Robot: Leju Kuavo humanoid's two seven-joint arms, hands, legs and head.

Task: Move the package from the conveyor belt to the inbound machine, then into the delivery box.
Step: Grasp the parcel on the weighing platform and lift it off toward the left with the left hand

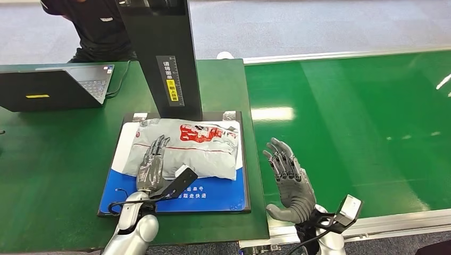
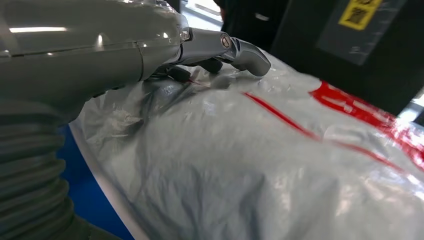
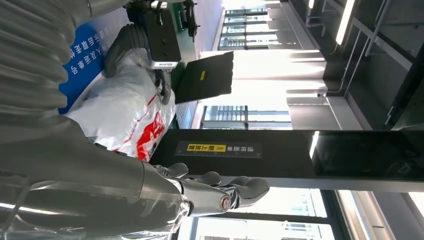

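Note:
A grey plastic package (image 1: 186,146) with red print lies on the blue and white plate of the inbound machine (image 1: 213,196), just before its black upright column (image 1: 165,58). My left hand (image 1: 151,167) rests flat on the package's left part, fingers stretched out; the left wrist view shows its fingers (image 2: 240,50) lying on the crinkled package (image 2: 260,165). My right hand (image 1: 287,180) hovers open, fingers spread and pointing up, over the seam between the table and the conveyor belt (image 1: 351,127), right of the package. The right wrist view shows the package (image 3: 125,110) and the column (image 3: 280,150).
A black laptop (image 1: 50,87) stands open at the table's back left. A person in dark clothes (image 1: 95,32) sits behind the table. The green conveyor belt stretches to the right, bare, with a metal rail (image 1: 393,220) along its near edge.

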